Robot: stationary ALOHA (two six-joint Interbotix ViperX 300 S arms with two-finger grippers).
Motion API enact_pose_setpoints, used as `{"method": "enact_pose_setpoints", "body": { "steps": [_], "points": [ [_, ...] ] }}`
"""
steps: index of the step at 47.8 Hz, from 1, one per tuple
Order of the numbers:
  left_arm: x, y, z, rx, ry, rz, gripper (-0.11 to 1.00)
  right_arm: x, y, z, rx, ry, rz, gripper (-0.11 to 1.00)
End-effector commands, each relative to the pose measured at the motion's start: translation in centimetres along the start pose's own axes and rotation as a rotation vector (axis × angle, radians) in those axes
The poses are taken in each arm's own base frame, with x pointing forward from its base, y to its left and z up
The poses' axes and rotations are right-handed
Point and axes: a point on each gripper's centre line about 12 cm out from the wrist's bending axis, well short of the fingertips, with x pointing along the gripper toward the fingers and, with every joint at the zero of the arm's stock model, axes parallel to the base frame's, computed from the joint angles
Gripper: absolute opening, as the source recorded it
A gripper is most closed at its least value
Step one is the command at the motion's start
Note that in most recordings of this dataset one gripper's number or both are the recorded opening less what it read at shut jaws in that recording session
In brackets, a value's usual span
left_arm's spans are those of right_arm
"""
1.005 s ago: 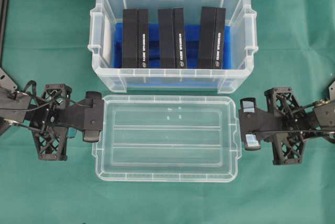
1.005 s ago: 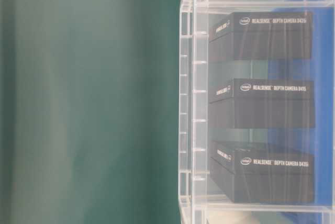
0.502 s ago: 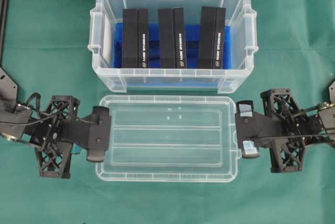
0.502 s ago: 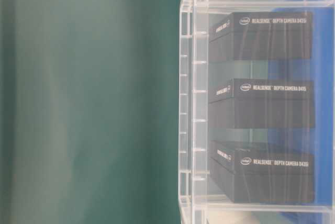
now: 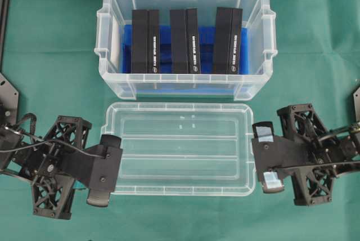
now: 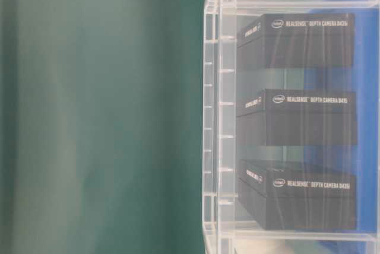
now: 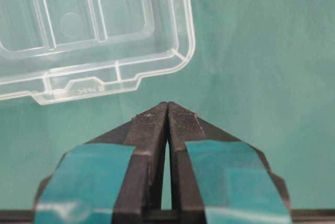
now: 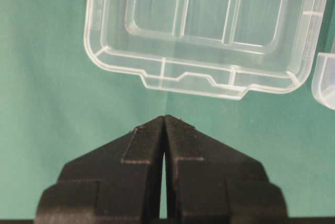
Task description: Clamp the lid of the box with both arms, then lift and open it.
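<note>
Lid (image 5: 180, 148) lies flat beside box (image 5: 185, 38) — left tool (image 7: 167, 110) and right tool (image 8: 165, 122) clenched empty, just off its short edges.

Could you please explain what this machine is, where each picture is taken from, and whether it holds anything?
Two black robot arms work over a green cloth. One picture looks straight down, one looks from table height, and two come from cameras on the wrists. The box, a clear tub, holds three black cartons. Its lid lies flat in front of it. The left hand and right hand are both shut and empty, each just clear of one end of the lid.
</note>
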Motion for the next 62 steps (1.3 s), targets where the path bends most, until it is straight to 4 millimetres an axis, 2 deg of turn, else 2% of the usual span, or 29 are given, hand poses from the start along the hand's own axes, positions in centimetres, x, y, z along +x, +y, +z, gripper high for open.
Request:
{"method": "enact_pose_setpoints", "body": {
  "steps": [1,8,16,26,34,48,62],
  "points": [
    [-1.2,-0.2,0.8,0.004,-0.042,-0.010,0.01,-1.4,0.3,0.9,0.007,-0.048,0.022,0.00],
    [-2.0,-0.2,1.4,0.007,-0.071,-0.013,0.01,-2.4,0.3,1.6,0.002,-0.087,0.026,0.00],
    [-4.9,0.6,2.5,-0.004,-0.164,-0.015,0.01,-4.4,-0.1,2.6,-0.019,-0.170,0.011,0.00],
    [-8.3,2.2,2.7,0.058,-0.304,-0.003,0.01,-7.6,-1.7,3.3,-0.035,-0.319,-0.016,0.00],
    [-10.1,3.7,3.3,0.111,-0.408,0.030,0.01,-9.6,-3.7,3.7,-0.019,-0.418,-0.053,0.00],
    [-12.6,7.0,3.9,0.112,-0.545,0.115,0.01,-11.3,-7.7,4.1,0.035,-0.527,-0.148,0.00],
    [-15.4,9.8,2.9,0.131,-0.715,0.223,0.01,-13.8,-11.7,3.9,0.102,-0.663,-0.228,0.00]
  ]
}}
